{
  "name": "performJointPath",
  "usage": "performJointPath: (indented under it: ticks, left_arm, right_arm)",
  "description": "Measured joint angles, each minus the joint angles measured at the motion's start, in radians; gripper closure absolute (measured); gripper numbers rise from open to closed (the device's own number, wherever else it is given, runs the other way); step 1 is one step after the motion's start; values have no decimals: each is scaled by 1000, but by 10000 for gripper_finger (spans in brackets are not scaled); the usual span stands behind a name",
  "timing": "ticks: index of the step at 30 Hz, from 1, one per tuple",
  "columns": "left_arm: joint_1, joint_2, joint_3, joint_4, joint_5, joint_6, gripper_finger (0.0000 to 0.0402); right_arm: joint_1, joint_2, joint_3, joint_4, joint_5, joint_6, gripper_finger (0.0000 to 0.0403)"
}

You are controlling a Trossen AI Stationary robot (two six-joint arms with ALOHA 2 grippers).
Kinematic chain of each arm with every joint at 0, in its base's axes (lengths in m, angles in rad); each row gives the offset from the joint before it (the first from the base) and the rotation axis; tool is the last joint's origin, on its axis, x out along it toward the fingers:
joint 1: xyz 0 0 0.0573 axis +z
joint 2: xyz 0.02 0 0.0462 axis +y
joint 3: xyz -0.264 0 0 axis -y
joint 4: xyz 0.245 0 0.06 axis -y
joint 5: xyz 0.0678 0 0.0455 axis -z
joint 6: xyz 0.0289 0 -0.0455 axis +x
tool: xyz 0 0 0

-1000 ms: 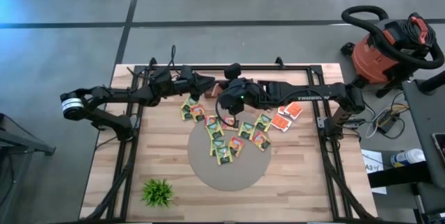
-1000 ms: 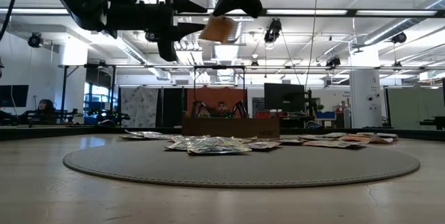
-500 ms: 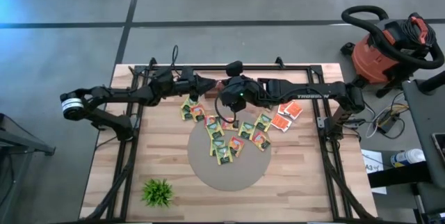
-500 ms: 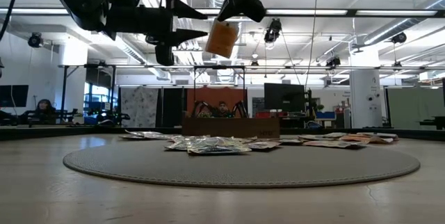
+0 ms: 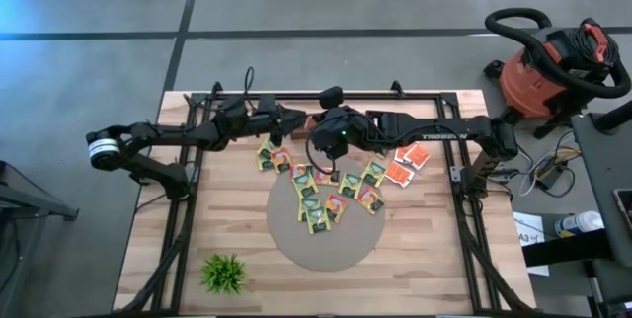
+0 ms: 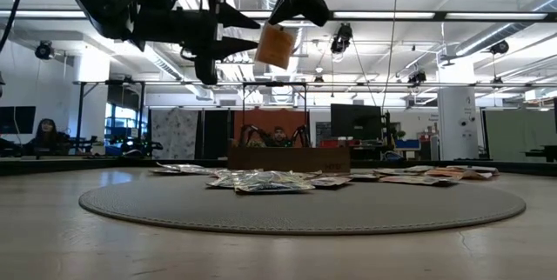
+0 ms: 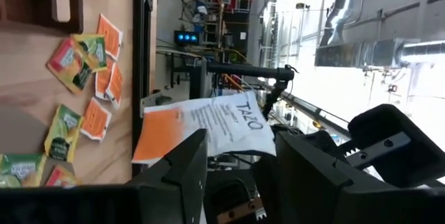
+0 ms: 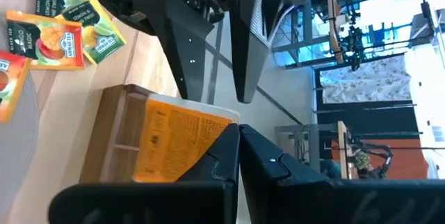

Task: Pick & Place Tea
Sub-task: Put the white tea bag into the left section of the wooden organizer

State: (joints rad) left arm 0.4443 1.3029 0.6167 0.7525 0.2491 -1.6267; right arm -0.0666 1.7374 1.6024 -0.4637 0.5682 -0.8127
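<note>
right gripper (image 6: 280, 21) pinches orange sachet (image 6: 277, 46); sachet's held edge hidden.

- An orange sachet (image 6: 277, 46) is held high above the table, pinched by the right gripper (image 6: 283, 21) and hanging tilted.
- The left gripper (image 6: 248, 36) is seen level beside it, fingers spread, their tips just beside the sachet's edge.
- A heap of sachets (image 6: 261, 180) is spread flat on the round grey mat (image 6: 305, 209).
- More sachets (image 6: 435, 175) are scattered toward the mat's far right.
</note>
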Motion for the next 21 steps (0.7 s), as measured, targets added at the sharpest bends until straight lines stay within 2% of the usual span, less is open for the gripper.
performJointPath:
  ticks: [11,21]
  left_arm:
    - [4,0,0,4,1,-28,236]
    - [5,0,0,-16,1,7,236]
  right_arm:
    - [-21,0,-3,-31,19,-24,394]
    - [-45,0,-8,-37,15,33,394]
